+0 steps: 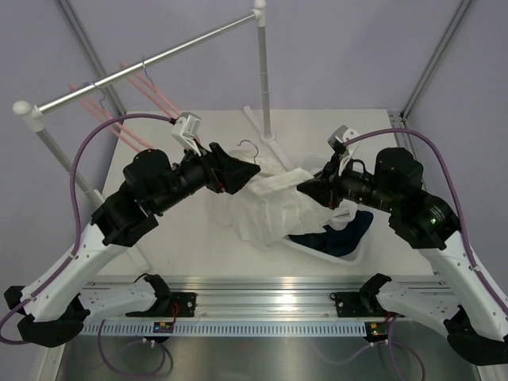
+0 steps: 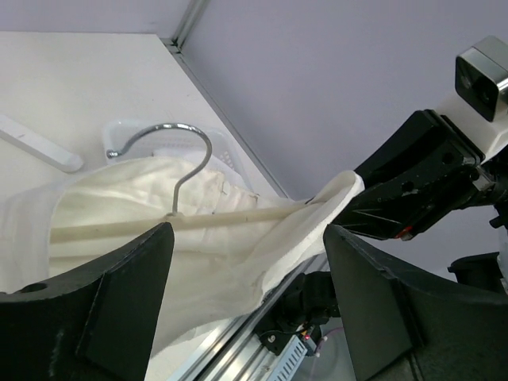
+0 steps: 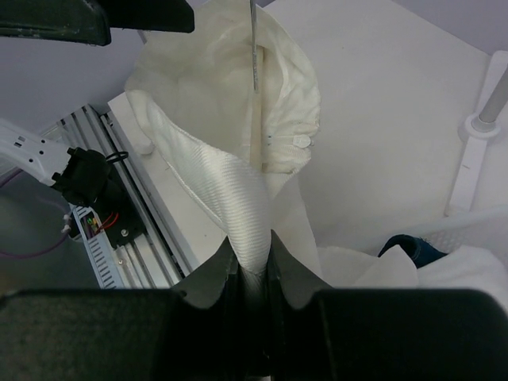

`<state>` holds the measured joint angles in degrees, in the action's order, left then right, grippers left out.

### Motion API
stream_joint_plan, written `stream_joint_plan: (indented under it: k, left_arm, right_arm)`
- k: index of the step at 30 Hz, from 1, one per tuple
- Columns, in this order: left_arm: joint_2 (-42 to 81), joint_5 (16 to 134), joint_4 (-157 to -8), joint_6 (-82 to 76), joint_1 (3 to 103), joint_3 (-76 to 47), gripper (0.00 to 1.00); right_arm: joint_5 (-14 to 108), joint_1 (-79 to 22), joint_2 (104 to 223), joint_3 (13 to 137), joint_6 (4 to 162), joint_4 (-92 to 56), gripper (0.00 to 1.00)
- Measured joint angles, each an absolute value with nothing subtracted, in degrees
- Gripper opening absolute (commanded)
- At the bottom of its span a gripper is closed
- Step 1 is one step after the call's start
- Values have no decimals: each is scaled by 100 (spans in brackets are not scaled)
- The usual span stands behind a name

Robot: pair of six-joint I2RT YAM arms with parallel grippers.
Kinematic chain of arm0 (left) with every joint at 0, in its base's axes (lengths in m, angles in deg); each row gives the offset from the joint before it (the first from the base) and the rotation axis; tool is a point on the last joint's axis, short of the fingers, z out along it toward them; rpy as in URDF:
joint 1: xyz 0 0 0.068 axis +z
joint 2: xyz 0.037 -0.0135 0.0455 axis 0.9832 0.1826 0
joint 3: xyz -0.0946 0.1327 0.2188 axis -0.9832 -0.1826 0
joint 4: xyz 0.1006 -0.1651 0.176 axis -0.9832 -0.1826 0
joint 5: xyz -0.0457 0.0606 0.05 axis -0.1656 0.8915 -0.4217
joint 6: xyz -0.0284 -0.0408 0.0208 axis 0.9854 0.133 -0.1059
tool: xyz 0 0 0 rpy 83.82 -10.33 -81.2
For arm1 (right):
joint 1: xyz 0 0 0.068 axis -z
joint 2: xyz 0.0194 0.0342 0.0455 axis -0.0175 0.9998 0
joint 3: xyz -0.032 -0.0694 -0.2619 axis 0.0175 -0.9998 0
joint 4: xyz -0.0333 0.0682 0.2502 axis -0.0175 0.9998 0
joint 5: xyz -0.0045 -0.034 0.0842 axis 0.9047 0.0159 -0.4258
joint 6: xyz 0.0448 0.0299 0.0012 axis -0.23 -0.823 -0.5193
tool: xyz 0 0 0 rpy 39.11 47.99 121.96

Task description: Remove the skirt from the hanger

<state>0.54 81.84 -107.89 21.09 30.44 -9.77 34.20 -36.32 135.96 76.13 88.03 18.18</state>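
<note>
The white skirt [image 1: 266,208] hangs bunched over a cream hanger [image 2: 159,226] with a metal hook [image 2: 186,151], above the table's middle. My right gripper [image 3: 252,262] is shut on a twisted strip of the skirt [image 3: 230,206] and pulls it taut away from the hanger bar [image 3: 255,119]. My left gripper [image 2: 248,294] is open, its fingers [image 2: 127,302] wide apart, with the hanger and skirt cloth just beyond them and nothing gripped. From above, the left gripper [image 1: 238,173] is at the hanger's hook and the right gripper [image 1: 305,186] at the skirt's right edge.
A clothes rail [image 1: 159,57] with pink hangers [image 1: 135,95] crosses the back left, on a post [image 1: 262,71] with a white foot [image 3: 476,135]. A white basket [image 1: 361,252] holding a dark blue garment [image 1: 341,234] sits under the right arm.
</note>
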Motion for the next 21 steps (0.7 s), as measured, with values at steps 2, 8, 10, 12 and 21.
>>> stream_joint_plan:
  k: [2, 8, 10, 12, 21]
  left_arm:
    - [54, 8272, -10798, 2033, 3046, -951, 78]
    - [207, 8444, -10835, 1847, 3046, -811, 76]
    - [290, 8505, -10835, 1810, 3044, -783, 74]
    - [364, 8571, -10837, 1788, 3046, -781, 72]
    - [618, 8781, -10833, 1694, 3044, -779, 46]
  right_arm:
    - [3407, -3682, 13596, 7613, 8763, 1818, 0]
    - [3402, -3879, 13598, 7613, 8685, 1822, 0]
    - [3426, -3957, 13598, 7613, 8669, 1824, 0]
    - [3444, -4038, 13598, 7613, 8659, 1837, 0]
    - [3654, -4320, 13609, 7615, 8554, 1846, 0]
